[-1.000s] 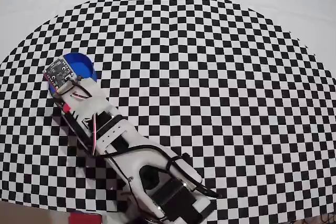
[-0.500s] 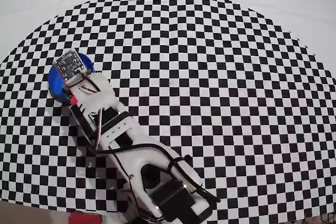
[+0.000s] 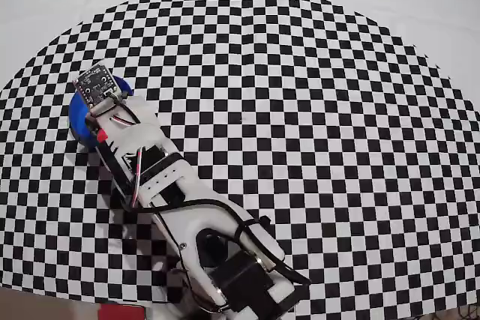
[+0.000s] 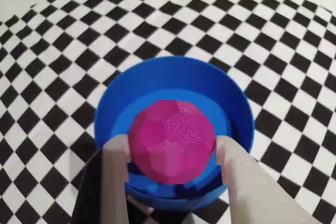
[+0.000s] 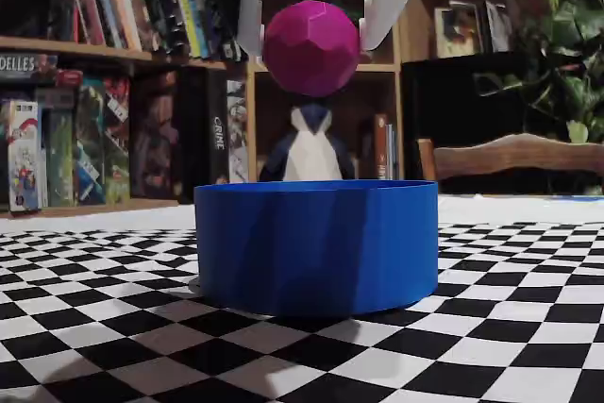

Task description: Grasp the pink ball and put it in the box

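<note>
The gripper (image 4: 172, 148) squeezes the small, matte, magenta-pink ball (image 4: 172, 141) by its two sides, straight above the round blue open box (image 5: 316, 244) on the checkered counter (image 3: 315, 133). The ball looks light, hard and bumpy, not slippery.

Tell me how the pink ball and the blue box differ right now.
The pink ball is small, faceted and magenta; the box is far wider, smooth-walled and bright blue. The ball hangs pinched in the tool above the box's opening, while the box rests on the checkered cloth. Both look round from above.
</note>
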